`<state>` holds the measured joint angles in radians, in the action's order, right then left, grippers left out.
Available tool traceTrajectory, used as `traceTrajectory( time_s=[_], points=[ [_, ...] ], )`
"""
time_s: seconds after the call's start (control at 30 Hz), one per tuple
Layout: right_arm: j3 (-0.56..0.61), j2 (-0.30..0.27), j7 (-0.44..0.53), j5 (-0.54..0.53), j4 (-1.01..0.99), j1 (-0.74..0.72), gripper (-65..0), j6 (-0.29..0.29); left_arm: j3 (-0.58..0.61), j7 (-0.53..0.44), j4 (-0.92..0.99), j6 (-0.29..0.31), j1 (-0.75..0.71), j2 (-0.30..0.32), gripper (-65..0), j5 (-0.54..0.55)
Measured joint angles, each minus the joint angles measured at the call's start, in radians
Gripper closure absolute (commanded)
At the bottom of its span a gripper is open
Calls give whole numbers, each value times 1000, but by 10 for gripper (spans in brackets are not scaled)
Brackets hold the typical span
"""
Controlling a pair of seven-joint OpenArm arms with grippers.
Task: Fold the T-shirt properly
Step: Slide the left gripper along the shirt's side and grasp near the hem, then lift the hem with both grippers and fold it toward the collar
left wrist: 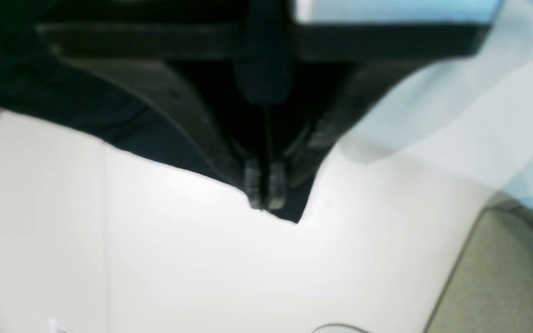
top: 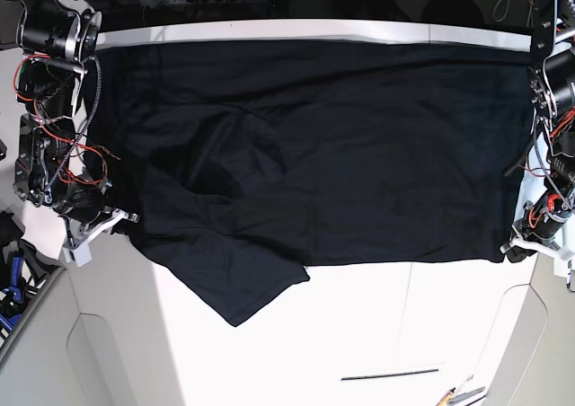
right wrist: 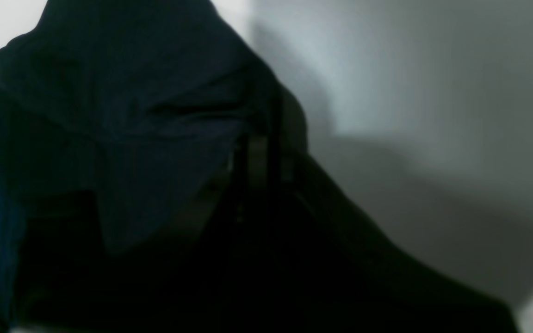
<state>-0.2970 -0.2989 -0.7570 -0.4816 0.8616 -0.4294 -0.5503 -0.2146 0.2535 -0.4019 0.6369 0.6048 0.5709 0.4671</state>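
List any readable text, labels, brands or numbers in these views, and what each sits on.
None readable in any view.
T-shirt: plain black, no print or tag showing.
White table: no markings, only a thin dark line near the front edge.
Left gripper and right gripper: no lettering visible; both wrist views are blurred or dark.
Small objects at the table's front edge: too small to tell whether they carry text.

Showing plain matte black, no print, across the T-shirt. Gleaming white on the table below the T-shirt. Running red through wires left of the T-shirt; looking dark grey-black on the left pincer.
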Motion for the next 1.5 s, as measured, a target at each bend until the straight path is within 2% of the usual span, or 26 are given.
traceTrajectory(
  time_s=[0.03, 0.07, 0.17, 0.27, 0.87, 0.97, 1.07, 1.13, 1.17, 1.37, 1.5],
  points=[
    [0, 0, 0, 0, 0, 0, 0, 0, 0, -14, 0, 0, -1, 0, -279, -35],
    [0, 0, 0, 0, 0, 0, 0, 0, 0, -27, 0, 0, -3, 0, -303, -58],
    [0, 0, 0, 5, 0, 0, 0, 0, 0, -46, -2, -68, -15, -1, -304, -75],
    [0, -1, 0, 10, 0, 0, 0, 0, 0, -57, -2, -84, -43, -1, -304, -77],
    [0, -3, 1, 10, 0, 0, 0, 0, -2, -91, -6, -99, -61, -61, -295, -63],
    [0, -3, 0, 10, 0, 0, 0, 0, -2, -90, -6, -99, -61, -61, -231, -63],
    [0, -3, 0, 11, 0, 0, 0, 0, -2, -94, -6, -97, -62, -61, -110, -66],
    [0, -3, 0, 10, 0, 0, 0, 0, -2, -116, -6, -56, -65, -61, -18, -93],
    [0, -3, 0, 10, 0, 0, 0, 0, -2, -125, -6, -30, -68, -62, 0, -105],
    [0, -3, -20, 3, 11, 3, 0, 0, -2, -173, -5, 45, -70, -64, 0, -133],
    [0, -3, -61, 6, 105, 16, 0, 0, -1, -173, -13, 46, -73, -45, 0, -129]
  ],
)
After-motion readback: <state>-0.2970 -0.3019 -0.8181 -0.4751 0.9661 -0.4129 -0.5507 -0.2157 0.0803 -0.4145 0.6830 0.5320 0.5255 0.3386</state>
